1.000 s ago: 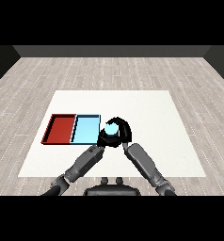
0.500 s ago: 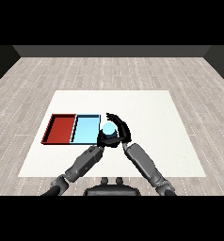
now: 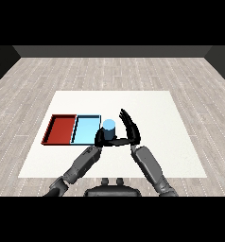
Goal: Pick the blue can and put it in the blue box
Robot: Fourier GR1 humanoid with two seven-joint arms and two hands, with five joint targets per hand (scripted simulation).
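Blue can [image 3: 108, 127] stands beside blue tray [image 3: 86, 131]; judged light, rigid, slick-sided. My left hand [image 3: 102, 138] curls round its lower wall; right hand [image 3: 130, 128] fingers straight, open alongside.

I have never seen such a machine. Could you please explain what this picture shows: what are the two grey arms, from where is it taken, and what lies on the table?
This is a humanoid robot seen from its own head, looking down and forward across a white table. The two grey forearms are its own, each ending in a black hand. On the table lie a red tray and a light blue tray, side by side. Just right of the blue tray is a blue can. The left hand is against the can's left side; I cannot tell its grip. The right hand stands beside the can with fingers straight, so it is open.
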